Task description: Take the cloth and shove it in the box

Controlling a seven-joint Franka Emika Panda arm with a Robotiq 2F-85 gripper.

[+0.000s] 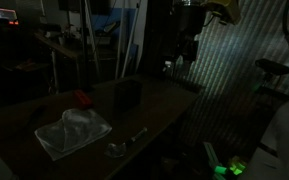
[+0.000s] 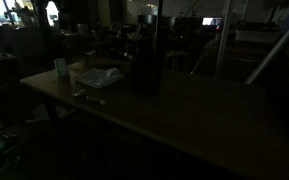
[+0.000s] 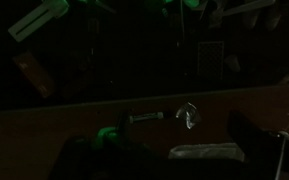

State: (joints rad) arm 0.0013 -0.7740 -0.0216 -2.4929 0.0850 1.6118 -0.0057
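The scene is very dark. A small red thing lies on the wooden table behind the pale, folded cloth. A dark box stands upright near the table's middle; it also shows in an exterior view. My gripper hangs high above the table's far end, well apart from all of these. Its jaws are too dark to read. The wrist view shows the table edge and part of the cloth.
A marker and a crumpled piece of shiny wrapper lie near the table's front edge and show in the wrist view. A pale cup stands at a table corner. Green lights glow on the floor. Chairs and clutter stand behind.
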